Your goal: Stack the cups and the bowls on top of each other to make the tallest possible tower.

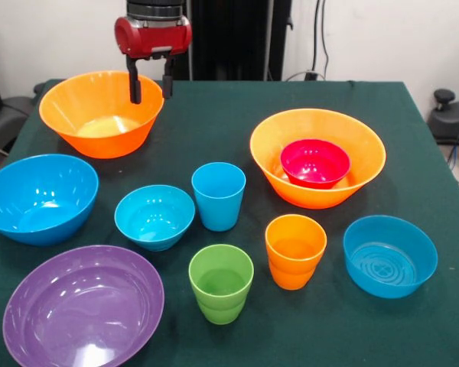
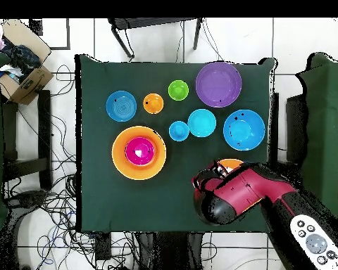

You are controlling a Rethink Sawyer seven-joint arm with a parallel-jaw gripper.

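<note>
Green-clothed table (image 1: 214, 130): seven bowls (image 1: 154, 216), three cups (image 1: 218, 196), one hand (image 1: 151, 86).

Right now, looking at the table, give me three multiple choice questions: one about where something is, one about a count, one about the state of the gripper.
1. Where is the small red bowl?
A. Inside the purple bowl
B. Inside an orange bowl
C. Alone on the cloth

2. How many cups stand on the table?
A. Two
B. Three
C. Five

3. How is the gripper right now?
A. Open, holding nothing
B. Shut on the green cup
C. Shut on a blue bowl

Answers:
1. B, the red bowl sits nested in the orange bowl that stands apart from the arm.
2. B, there is a blue cup, a green cup and an orange cup.
3. A, its two fingers hang apart above the other orange bowl with nothing between them.
</note>
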